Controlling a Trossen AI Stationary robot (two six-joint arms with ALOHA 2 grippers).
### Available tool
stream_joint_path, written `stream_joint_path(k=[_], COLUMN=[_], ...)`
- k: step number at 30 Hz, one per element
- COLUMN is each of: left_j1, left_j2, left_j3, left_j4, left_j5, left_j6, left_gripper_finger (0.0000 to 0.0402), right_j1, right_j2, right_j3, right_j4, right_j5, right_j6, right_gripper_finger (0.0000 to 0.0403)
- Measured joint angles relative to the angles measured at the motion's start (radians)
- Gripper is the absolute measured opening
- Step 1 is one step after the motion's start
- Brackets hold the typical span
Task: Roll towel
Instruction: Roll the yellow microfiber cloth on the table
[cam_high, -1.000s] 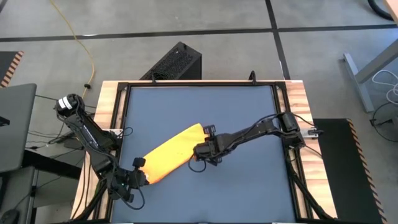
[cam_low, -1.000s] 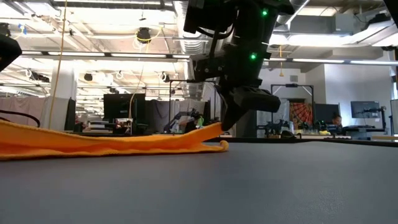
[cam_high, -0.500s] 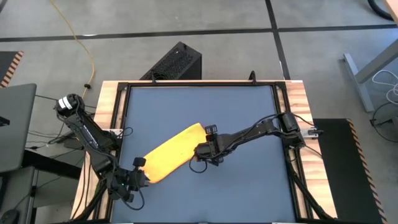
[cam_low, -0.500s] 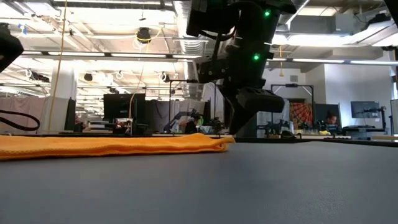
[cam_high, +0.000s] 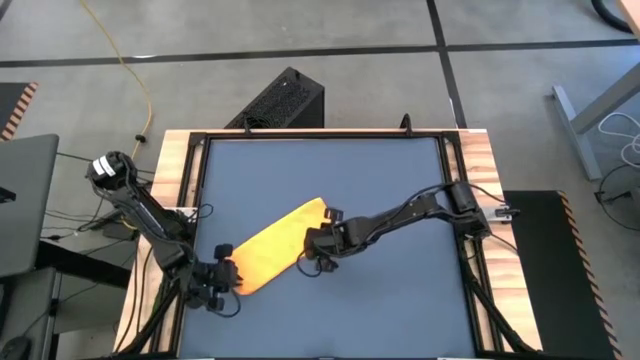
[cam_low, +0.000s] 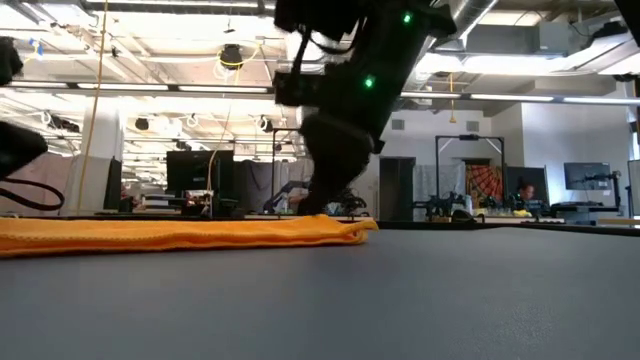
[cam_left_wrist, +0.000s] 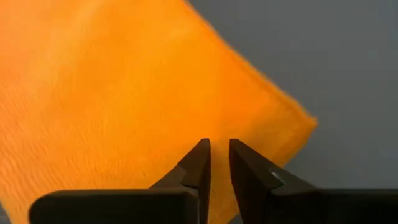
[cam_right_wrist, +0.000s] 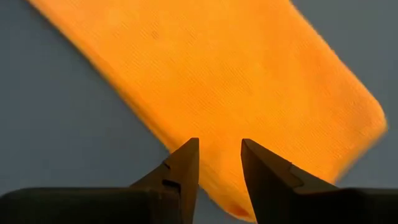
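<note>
The towel (cam_high: 275, 247) lies flat on the blue-grey counter (cam_high: 400, 180), a little left of its middle. It is a long, narrow band, and its long axis runs on a diagonal: one end points toward the counter's near left corner, the other toward the far right.

From above, the left claw (cam_high: 226, 277) sits at the towel's near-left end, and the right claw (cam_high: 308, 243) sits at the long edge near the far-right end. How far the fingers stand apart cannot be read from this height.

The wrist views settle that. In the left wrist view the left claw (cam_left_wrist: 219, 163) hovers over the cloth near one of its corners, its fingers (cam_left_wrist: 200, 163) close together with a thin slit between them and nothing pinched. In the right wrist view the right claw (cam_right_wrist: 219, 167) stands over the towel's long edge, its fingers (cam_right_wrist: 186, 167) parted by a moderate gap, also empty.

The low view alone shows how thin the towel (cam_low: 180, 234) is: a flat strip resting on the counter, with the right arm (cam_low: 345, 110) coming down behind its end.
</note>
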Motion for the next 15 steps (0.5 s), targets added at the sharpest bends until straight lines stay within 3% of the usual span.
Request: stream_joint_path(k=[5, 10, 15], left_j1=[0.0, 0.0, 0.017], left_j2=[0.0, -0.002, -0.003], left_j3=[-0.021, 0.032, 0.118], left_j4=[-0.002, -0.024, -0.232], left_j5=[0.016, -0.005, -0.098], left_j6=[-0.043, 0.085, 0.144], left_gripper_finger=[0.0031, 0.0029, 0.0029], right_j1=[-0.004, -0.003, 0.028], right_j2=[0.0, -0.007, -0.031], right_j3=[-0.058, -0.089, -0.086], right_j4=[0.035, 0.075, 0.093], right_j5=[0.004, 0.035, 0.071], right_j6=[0.025, 0.041, 0.059], right_gripper_finger=[0.0135, 0.0123, 0.0096])
